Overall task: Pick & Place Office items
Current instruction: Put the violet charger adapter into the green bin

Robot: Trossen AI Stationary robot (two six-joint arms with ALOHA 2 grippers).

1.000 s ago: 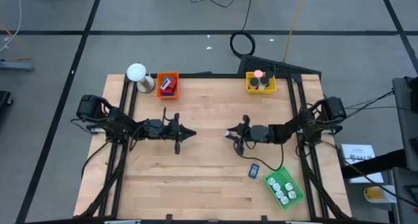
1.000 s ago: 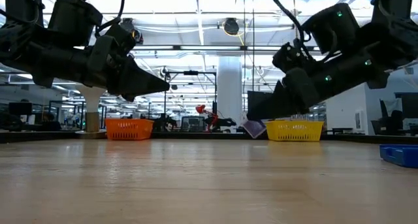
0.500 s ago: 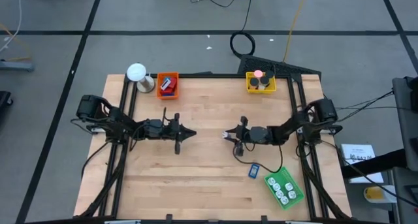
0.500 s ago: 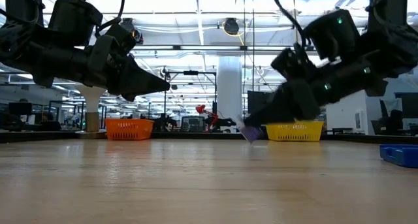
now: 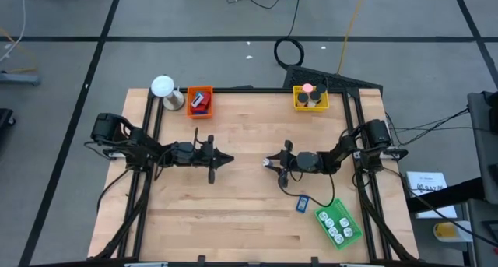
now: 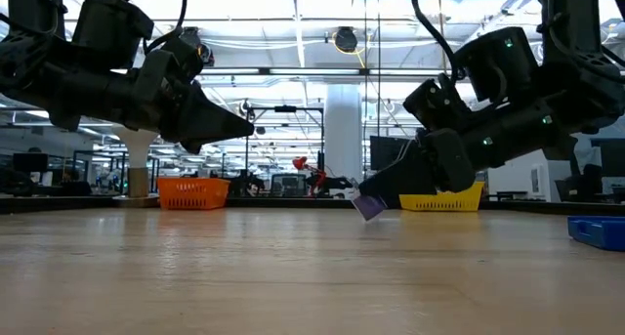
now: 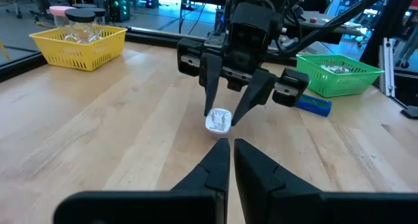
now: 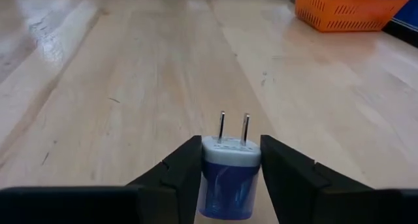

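A small white-and-purple plug adapter (image 8: 229, 175) with two metal prongs sits between the fingers of my right gripper (image 8: 230, 149) near the table's middle (image 5: 268, 163). In the low view it hangs low over the wood (image 6: 369, 206); whether its lower corner touches the table I cannot tell. My left gripper (image 5: 230, 159) is shut and empty, hovering left of centre and pointing at the adapter (image 7: 218, 119). A blue rectangle (image 5: 302, 204) lies flat on the table, nearer the front right. My right gripper pinches the adapter's two flat sides (image 8: 208, 168) between its two fingers. The fingers come from the table's right, nearly level and slanting slightly down. The prongs (image 8: 233, 127) stick out ahead of the fingertips, toward the table's left.
An orange basket (image 5: 200, 102) and a white ball-topped object (image 5: 163, 88) stand at the far left. A yellow basket (image 5: 310, 98) stands at the far right, and a green basket (image 5: 338, 224) with small pieces at the near right. Bare wood lies between the two grippers.
My right gripper has sunk toward the tabletop and edged toward the table's left, levelling its nose out. The adapter has come down with it.
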